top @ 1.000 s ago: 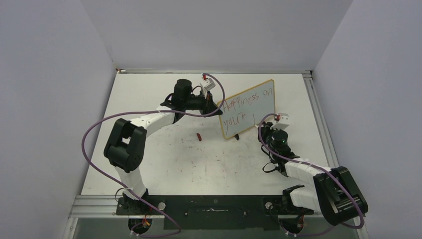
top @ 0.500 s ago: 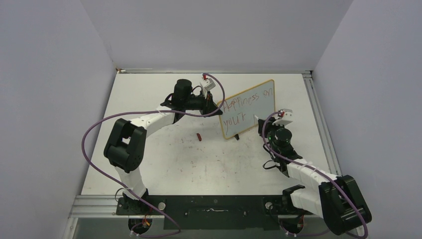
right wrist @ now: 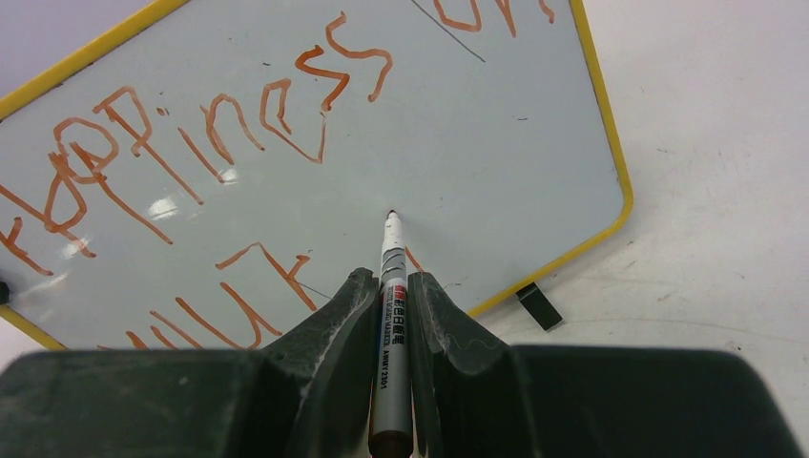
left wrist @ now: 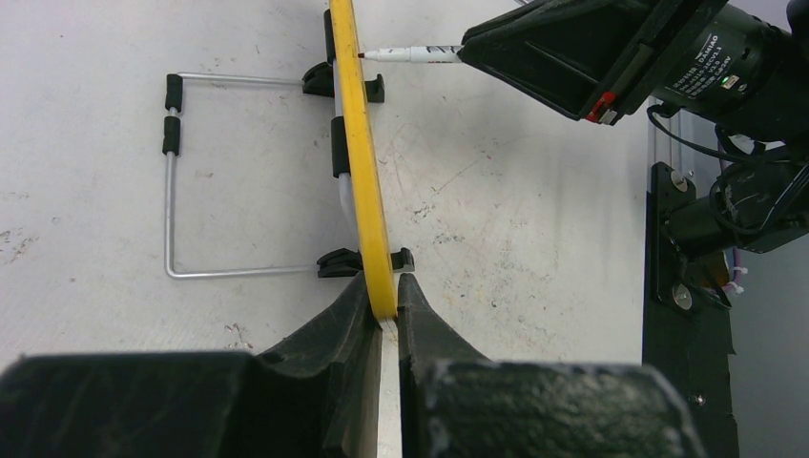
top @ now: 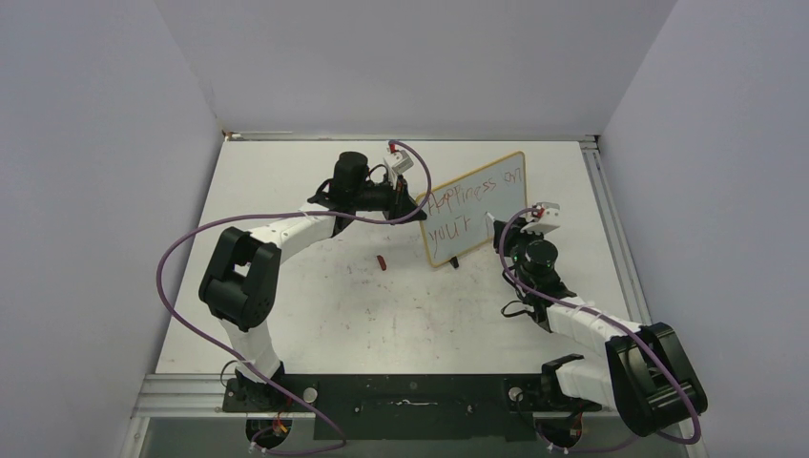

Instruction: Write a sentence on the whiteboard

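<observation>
**Mia:** What do you have from overhead?

**Op:** I see the whiteboard [top: 496, 215] standing on the far right part of the table [top: 382, 315], turned at an angle. The sentence [top: 474, 198] is in red on two lines. The top line reads roughly "Happiness on", and the lower one starts "you" and then gets rough. My left gripper [top: 412, 212] is at the board's left edge and my right gripper [top: 498, 229] is at its face, low and to the right. A small red cap [top: 381, 262] lies on the table to the left of the board's left end.

**Mia:** And the left wrist camera?

**Op:** I'm looking along the board edge-on. My left fingers [left wrist: 339, 324] are pressed together on the yellow frame, one on each side of it. A wire stand [left wrist: 172, 191] lies flat behind the board, clipped on by black feet. From the other side, the marker [left wrist: 410, 54] meets the board's face near its far end, held in the right claw.

**Mia:** Right wrist?

**Op:** My right claw is pinching the marker's barrel, which runs straight up between the fingers. Its tip sits on the white surface below "Happiness", to the right of the lower line's last letters. A short red stroke shows just beside the barrel. One black foot [right wrist: 540, 307] sticks out below the frame's lower right edge.
</observation>
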Available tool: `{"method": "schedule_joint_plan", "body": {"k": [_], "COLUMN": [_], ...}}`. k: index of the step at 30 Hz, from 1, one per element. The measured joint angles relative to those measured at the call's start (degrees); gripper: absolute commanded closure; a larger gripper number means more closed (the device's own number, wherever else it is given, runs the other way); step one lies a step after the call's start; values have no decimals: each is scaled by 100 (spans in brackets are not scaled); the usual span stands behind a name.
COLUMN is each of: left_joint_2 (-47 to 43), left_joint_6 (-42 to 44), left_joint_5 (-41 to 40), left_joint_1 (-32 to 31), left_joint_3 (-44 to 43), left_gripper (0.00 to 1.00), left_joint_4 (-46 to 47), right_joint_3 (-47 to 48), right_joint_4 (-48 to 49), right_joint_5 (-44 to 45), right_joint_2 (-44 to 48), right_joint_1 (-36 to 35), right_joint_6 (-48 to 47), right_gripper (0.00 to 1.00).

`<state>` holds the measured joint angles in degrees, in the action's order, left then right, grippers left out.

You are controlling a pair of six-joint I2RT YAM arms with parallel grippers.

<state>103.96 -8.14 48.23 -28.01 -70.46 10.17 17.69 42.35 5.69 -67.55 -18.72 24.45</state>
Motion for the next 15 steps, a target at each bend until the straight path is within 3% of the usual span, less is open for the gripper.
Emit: {"method": "schedule_joint_plan", "body": {"k": [15], "left_joint_2": [0], "left_joint_6": [2], "left_joint_5": [2], "left_joint_1": [-2], "left_joint_3": [0], "left_gripper": [100], "left_joint_4": [0], "right_joint_3": [11], "right_joint_4": [-90], "right_joint_5": [219], "right_joint_2": [-42], "right_joint_1": [0], "right_joint_6": [2], "right_gripper": [95]}}
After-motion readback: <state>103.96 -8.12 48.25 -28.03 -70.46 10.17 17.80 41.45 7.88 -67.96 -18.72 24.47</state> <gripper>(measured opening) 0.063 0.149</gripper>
